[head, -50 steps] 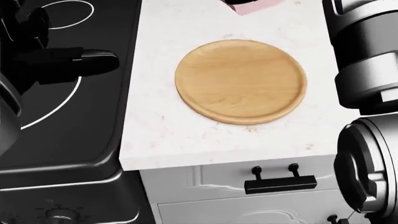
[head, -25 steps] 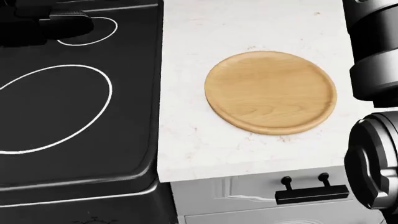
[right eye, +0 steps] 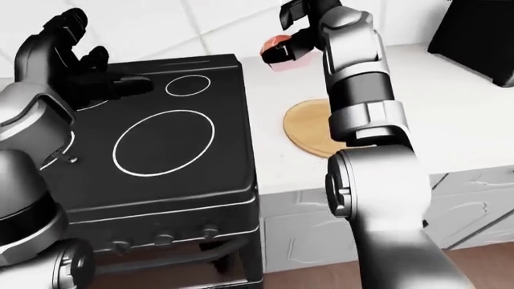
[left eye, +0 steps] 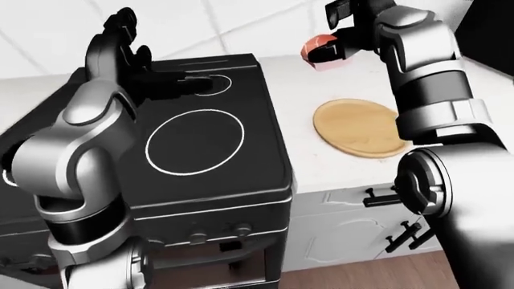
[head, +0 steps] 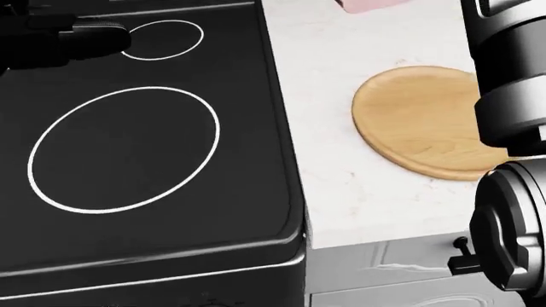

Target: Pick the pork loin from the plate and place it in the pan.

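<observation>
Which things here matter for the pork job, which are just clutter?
Job: pork loin, held in right hand; empty plate. Pan mostly hidden by left arm.

Not the job: stove, counter, drawer handles, left hand.

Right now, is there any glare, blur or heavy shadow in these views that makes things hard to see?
Head view: sharp, but the black stove is nearly featureless apart from white burner rings, and the left hand blends into it. Left-eye view: soft glare along the stove's edge; the pork loin in the right hand is clear. No motion blur.
</observation>
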